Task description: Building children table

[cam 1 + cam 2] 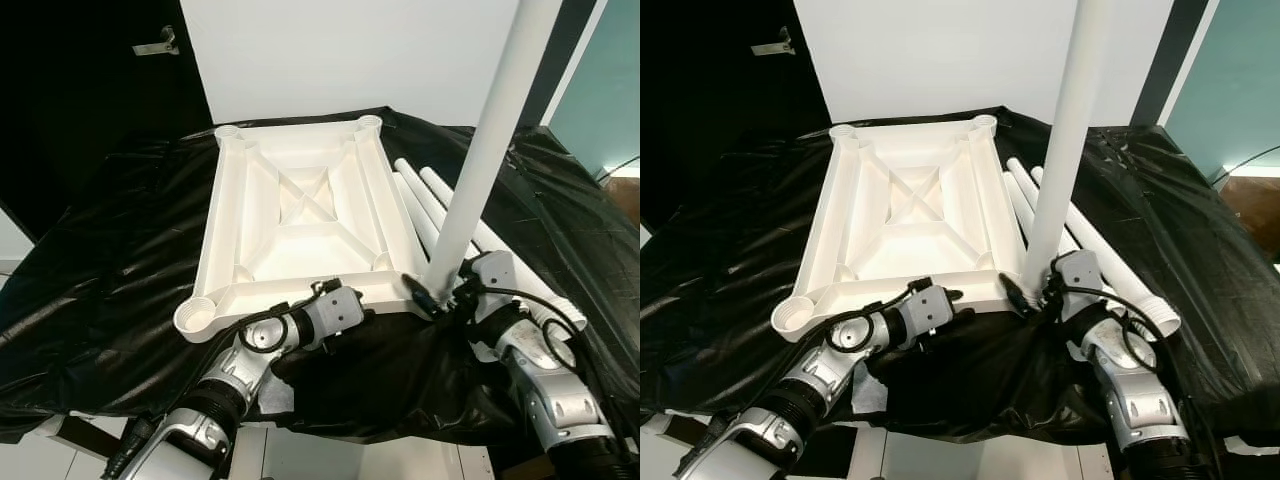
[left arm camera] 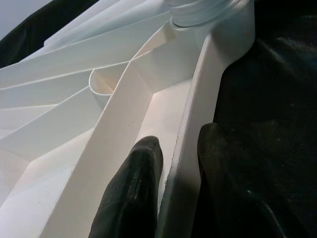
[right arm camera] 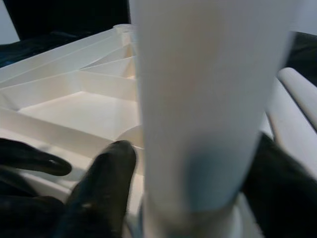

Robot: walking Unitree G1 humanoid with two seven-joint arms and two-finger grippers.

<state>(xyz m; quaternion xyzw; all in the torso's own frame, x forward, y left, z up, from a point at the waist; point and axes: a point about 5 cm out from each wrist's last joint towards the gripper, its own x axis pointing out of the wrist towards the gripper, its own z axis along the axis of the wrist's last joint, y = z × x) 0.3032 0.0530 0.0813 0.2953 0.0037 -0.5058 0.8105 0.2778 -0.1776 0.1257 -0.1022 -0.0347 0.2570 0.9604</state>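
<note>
Black sheeting (image 1: 90,260) covers our bench; upturned tabletop (image 1: 300,215) sits mid-frame. Our left gripper (image 2: 173,198) pinches its near rim, likely steadying it. Our right gripper (image 1: 445,290) clamps an upright leg (image 1: 480,150) over the lower-right corner socket. Spare legs (image 1: 430,195) lie right.

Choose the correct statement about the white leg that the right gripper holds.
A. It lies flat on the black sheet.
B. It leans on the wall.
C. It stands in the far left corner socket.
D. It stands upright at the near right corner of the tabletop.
D: the right gripper grips the leg, upright at the near right corner of the upturned tabletop.
</note>
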